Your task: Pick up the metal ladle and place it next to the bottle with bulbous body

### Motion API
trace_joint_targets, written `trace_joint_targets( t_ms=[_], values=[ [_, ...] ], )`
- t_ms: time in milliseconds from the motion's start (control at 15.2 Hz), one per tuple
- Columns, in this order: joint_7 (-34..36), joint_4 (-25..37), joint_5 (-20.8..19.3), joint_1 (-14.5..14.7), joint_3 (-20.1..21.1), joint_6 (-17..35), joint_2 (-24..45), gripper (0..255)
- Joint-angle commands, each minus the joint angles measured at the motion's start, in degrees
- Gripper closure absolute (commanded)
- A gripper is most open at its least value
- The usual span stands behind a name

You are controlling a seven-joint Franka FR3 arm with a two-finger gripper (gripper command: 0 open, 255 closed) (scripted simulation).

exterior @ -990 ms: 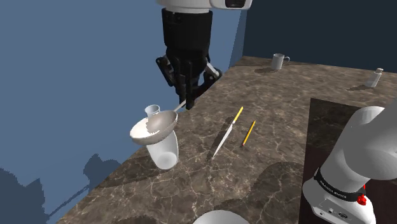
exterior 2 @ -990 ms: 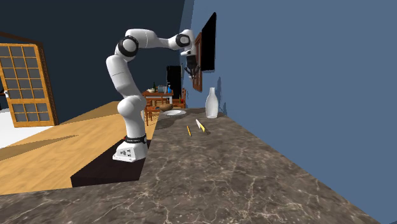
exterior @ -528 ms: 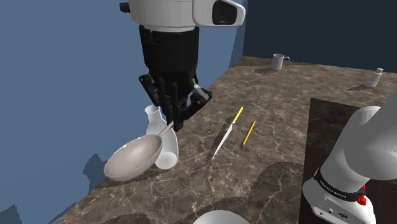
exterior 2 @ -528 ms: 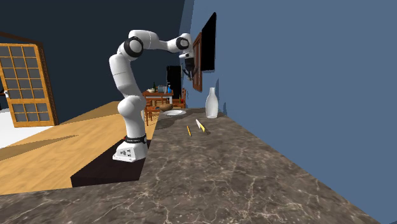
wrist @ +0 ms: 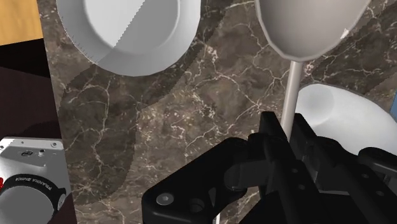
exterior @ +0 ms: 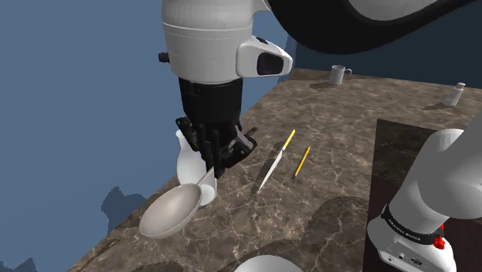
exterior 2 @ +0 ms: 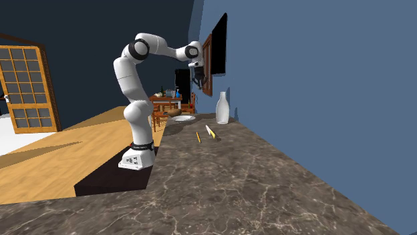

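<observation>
Gripper (exterior: 213, 161): shut tight on the ladle's thin handle, pinched near its free end, fingers aimed down at the bench (exterior: 347, 116).
Ladle (exterior: 171, 210): hanging from the gripper, bowl well above the bench beside the edge by the blue wall; not touching the surface.
Bottle (exterior: 185, 158): white, bulbous, upright, just behind the gripper and partly hidden by it; in the wrist view, rounded body (wrist: 343, 121) right beside the handle.
Reason for the grip: probably chosen at the handle's end to keep the fingers clear of the wide bowl and of the bottle, and to let the bowl land first.
Reason for the position: brought close to the bottle so that release leaves the ladle next to it; judged near the end of the task, set-down not yet done.
Long axis: sloping from the gripper down toward the shoulder view's lower left, handle high, bowl low.
Pointing: bowl end leading away from the gripper and bottle, hollow turned upward; in the wrist view, bowl (wrist: 312, 25) straight ahead of the fingers.
Neighbours: knife (exterior: 272, 166) and pencil (exterior: 301, 162) close together on the bench; white plate (wrist: 137, 32) off to one side.
</observation>
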Motion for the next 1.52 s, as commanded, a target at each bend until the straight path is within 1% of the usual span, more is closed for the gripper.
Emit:
trace_joint_targets(
  t_ms=[0,792,1452],
  values=[
    [-0.13,-1.9,0.27,0.14,0.03,1.64,-0.34,255],
    [-0.17,-11.17,0.85,0.62,1.04,10.84,-0.46,255],
    [0.69,-17.55,0.23,0.57,2.65,18.65,1.25,255]
  ],
)
